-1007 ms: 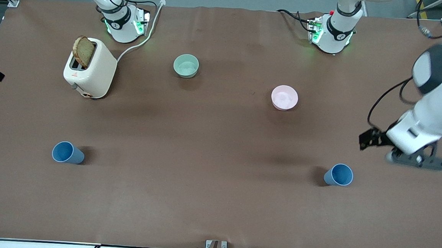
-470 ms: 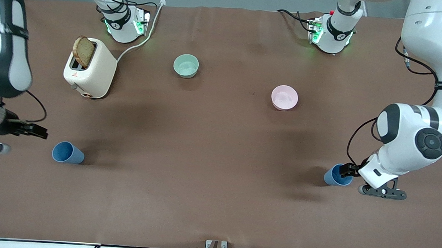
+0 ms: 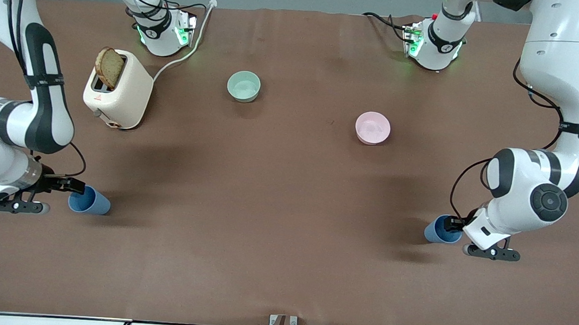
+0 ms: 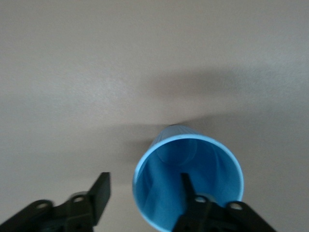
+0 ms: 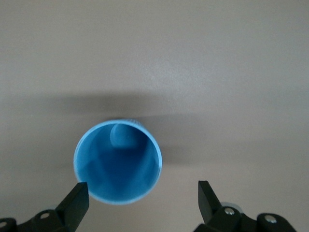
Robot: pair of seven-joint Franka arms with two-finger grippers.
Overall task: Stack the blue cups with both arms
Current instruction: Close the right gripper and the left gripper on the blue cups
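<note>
Two arms are closing on two blue cups, one at each end of the table. The left gripper (image 4: 142,198) is straddling the rim of its blue cup (image 3: 441,230), one finger inside and one outside, spread wide and not yet pinching. The right gripper (image 5: 143,198) is hanging agape just beside the other blue cup (image 3: 87,201), holding nothing. Also standing by: two bowls, mint-green (image 3: 243,86) and pink (image 3: 372,128), and one toaster (image 3: 118,90).
</note>
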